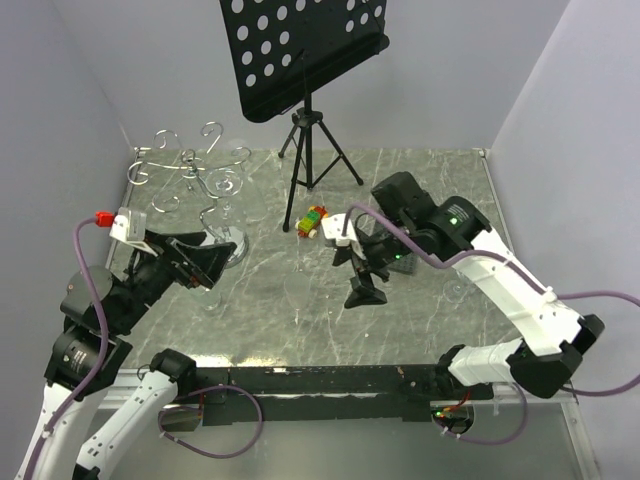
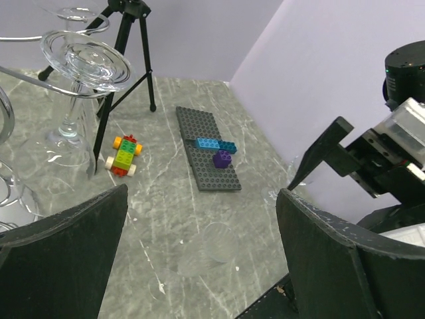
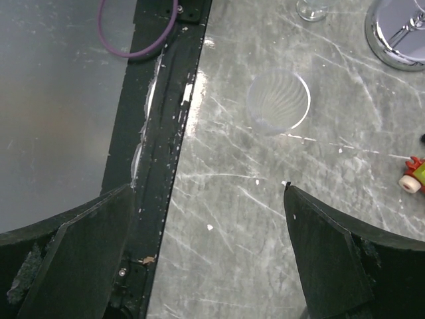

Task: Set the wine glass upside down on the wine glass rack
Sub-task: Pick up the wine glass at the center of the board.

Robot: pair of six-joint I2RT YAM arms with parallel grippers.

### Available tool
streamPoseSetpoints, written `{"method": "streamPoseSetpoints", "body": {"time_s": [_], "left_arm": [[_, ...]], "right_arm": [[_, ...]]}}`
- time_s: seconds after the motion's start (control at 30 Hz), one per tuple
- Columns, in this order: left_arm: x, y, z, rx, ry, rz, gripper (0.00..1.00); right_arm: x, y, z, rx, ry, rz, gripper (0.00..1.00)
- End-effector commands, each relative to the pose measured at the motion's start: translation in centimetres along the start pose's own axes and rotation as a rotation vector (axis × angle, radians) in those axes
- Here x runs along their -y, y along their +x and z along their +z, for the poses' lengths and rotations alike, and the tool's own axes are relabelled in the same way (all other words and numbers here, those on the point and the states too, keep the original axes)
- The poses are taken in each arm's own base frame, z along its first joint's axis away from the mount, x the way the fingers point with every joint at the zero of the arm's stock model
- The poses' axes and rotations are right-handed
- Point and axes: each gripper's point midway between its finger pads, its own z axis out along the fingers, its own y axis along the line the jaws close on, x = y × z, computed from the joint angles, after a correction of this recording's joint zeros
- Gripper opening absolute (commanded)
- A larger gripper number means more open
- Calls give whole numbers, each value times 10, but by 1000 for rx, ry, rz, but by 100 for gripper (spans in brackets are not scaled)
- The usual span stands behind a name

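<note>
In the middle of the table, between the two arms, the glass (image 1: pixel 298 290) looks to be upright on the marble. It's clear, so it's pretty faint from the top camera. The right wrist cam looks down on it, and its ribbed bowl and round rim (image 3: pixel 277 100) show in the upper middle of the frame. Nothing is touching it.

The left gripper (image 1: pixel 200 265) sits at mid left with its fingers spread wide and nothing between them. Its own cam shows the faint glass on the table beyond the gap (image 2: pixel 199 199). The right gripper (image 1: pixel 365 280) is just right of center, jaws apart too and empty (image 3: pixel 206 193).

The rack (image 1: pixel 185 165) is in the upper left of the top view, curly hooks up top. Its shiny round base (image 3: pixel 398 33) peeks into the top right corner of the right wrist view. A second glass (image 2: pixel 86 60) hangs on it foot-up, at the upper left of the left wrist frame.

Other stuff: a black music stand (image 1: pixel 300 50) at the back, and a little brick car (image 1: pixel 313 220) near center. There's also a grey brick plate (image 2: pixel 207 149) with a blue and a purple brick on it.
</note>
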Motion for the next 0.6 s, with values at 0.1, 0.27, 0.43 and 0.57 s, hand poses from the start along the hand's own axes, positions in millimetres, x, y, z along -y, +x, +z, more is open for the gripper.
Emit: {"method": "streamPoseSetpoints", "body": {"time_s": [0.1, 0.27, 0.43, 0.57], "left_arm": [[12, -5, -8, 21, 45, -68, 97], [9, -4, -13, 48, 33, -74, 97], [9, -3, -7, 30, 38, -73, 97], [8, -2, -5, 25, 34, -68, 97]], "right_arm": [[0, -18, 1, -21, 23, -24, 100], [0, -15, 3, -28, 27, -25, 100], [2, -15, 5, -34, 24, -12, 100], [4, -16, 5, -34, 33, -12, 100]]}}
